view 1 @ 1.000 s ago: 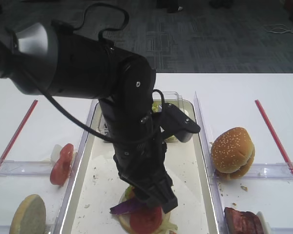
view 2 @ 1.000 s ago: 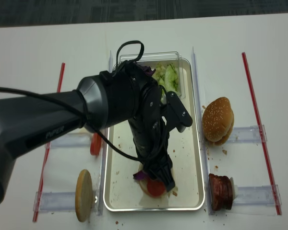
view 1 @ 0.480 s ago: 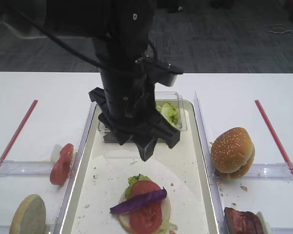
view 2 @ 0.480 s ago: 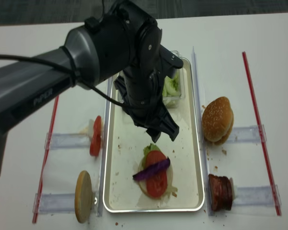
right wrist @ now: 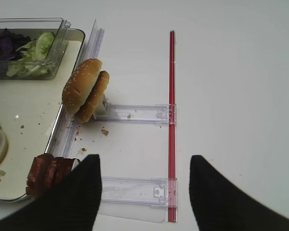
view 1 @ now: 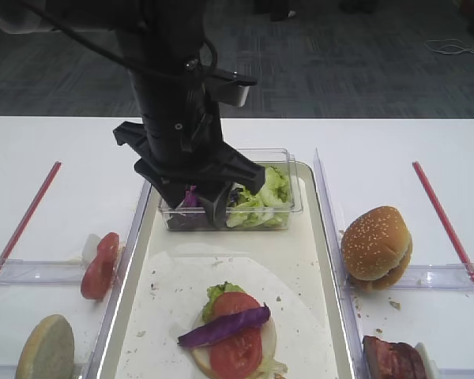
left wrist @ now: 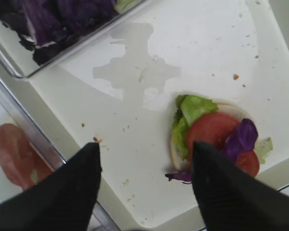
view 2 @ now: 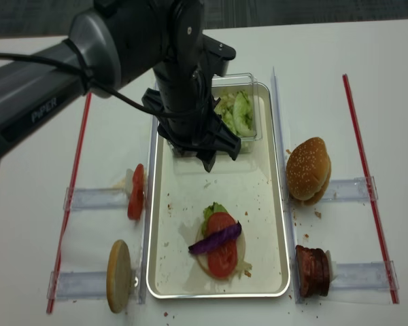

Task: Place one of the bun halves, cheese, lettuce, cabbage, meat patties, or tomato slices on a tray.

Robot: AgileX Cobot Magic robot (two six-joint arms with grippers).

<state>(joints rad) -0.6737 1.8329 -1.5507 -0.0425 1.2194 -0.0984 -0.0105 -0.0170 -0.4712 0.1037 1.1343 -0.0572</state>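
Observation:
On the cream-white tray (view 1: pixel 320 260) lies a stack: a pale bun half, green lettuce (view 1: pixel 221 290), red tomato slices (view 1: pixel 237 351) and, across the top, a purple cabbage strip (view 1: pixel 223 326). My left gripper (view 2: pixel 207 161) hangs above the tray just in front of the tub, well clear of the stack. In the left wrist view the left gripper (left wrist: pixel 145 144) is open and empty, with the stack (left wrist: pixel 216 139) below it to the right. My right gripper (right wrist: pixel 144 158) is open and empty over the table, right of the meat patties (right wrist: pixel 48 171) and a sesame bun (right wrist: pixel 84 91).
A clear tub (view 1: pixel 237 197) of lettuce and shredded purple leaves sits at the tray's far end. Left of the tray a tomato slice (view 1: pixel 100 264) and a bun half (view 1: pixel 46 347) stand on clear rails. Red strips (view 1: pixel 446 229) mark the table's sides.
My left arm has lifted off the stack and drawn back toward the tub. The cabbage strip now lies uncovered on the tomato.

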